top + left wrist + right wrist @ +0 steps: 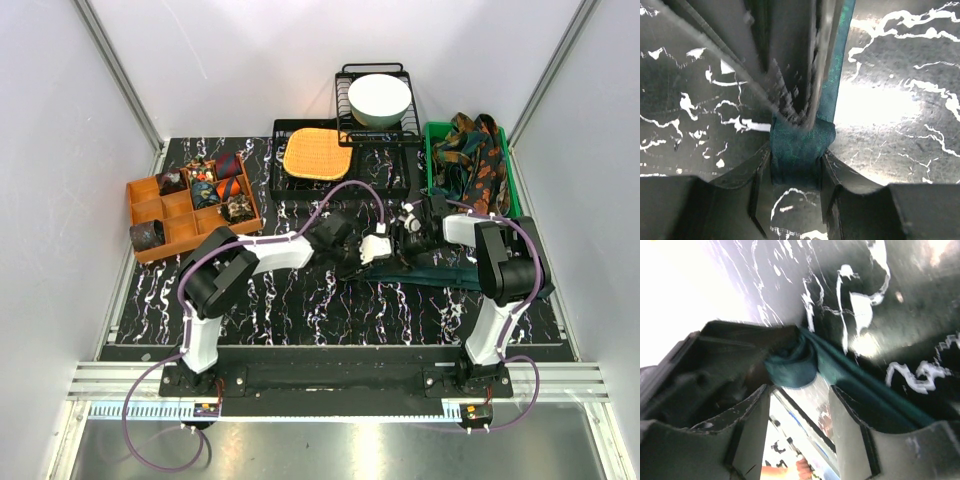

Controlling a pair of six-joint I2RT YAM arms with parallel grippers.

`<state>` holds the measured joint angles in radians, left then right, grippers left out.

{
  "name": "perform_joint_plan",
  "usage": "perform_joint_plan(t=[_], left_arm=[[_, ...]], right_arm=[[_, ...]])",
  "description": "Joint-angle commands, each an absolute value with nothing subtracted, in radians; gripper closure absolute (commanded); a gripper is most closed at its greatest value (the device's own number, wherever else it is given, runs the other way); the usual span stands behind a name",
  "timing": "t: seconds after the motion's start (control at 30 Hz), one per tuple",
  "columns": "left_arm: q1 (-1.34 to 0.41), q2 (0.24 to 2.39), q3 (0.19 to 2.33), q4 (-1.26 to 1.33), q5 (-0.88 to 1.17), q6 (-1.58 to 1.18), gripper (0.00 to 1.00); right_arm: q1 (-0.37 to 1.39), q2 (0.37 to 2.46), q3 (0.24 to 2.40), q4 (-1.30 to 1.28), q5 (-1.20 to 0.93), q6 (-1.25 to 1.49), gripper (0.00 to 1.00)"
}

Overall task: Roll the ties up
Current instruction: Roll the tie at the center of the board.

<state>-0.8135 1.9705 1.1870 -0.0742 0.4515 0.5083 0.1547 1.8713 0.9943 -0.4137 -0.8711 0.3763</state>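
Note:
A plain dark teal tie (435,272) lies across the marbled table in front of the right arm. In the left wrist view my left gripper (796,156) is shut on a folded end of that tie (801,145), and a narrow strip of it runs up and away. My left gripper (345,250) and right gripper (400,236) meet close together at mid-table. In the right wrist view my right gripper (800,397) stands open with nothing between its fingers. The tie's teal fold (790,367) sits just ahead of it, and the band trails right behind the right finger.
An orange divided box (150,215) at the left holds several rolled ties (205,182). A green bin (432,160) at the back right holds patterned ties (480,160). An orange woven mat (318,155) lies on a black tray, and behind it a wire rack holds a white bowl (378,98).

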Motion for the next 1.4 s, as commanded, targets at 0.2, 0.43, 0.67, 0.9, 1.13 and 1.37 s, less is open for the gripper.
perform_joint_plan(t=[0.2,0.43,0.67,0.9,1.13,1.37], left_arm=[[-0.857,2.063,1.246,-0.469,0.310,0.491,0.74],[-0.874,2.071,1.258,-0.486,0.285,0.471,0.71],[-0.879,2.077,1.261,-0.494,0.276,0.448,0.69],[-0.884,2.080,1.253,-0.479,0.265,0.440,0.69],[-0.887,2.079,1.255,-0.486,0.264,0.425,0.67],[-0.887,2.083,1.258,-0.489,0.267,0.417,0.66]], right_arm=[[0.182,1.841,0.882,-0.187,-0.954,0.506,0.52],[0.219,1.842,0.813,-0.008,-0.956,0.578,0.61],[0.215,1.793,0.784,0.043,-1.029,0.568,0.50],[0.239,1.773,0.770,0.069,-1.006,0.583,0.51],[0.256,1.836,0.822,-0.027,-0.924,0.512,0.59],[0.256,1.839,0.880,-0.222,-0.851,0.381,0.59]])
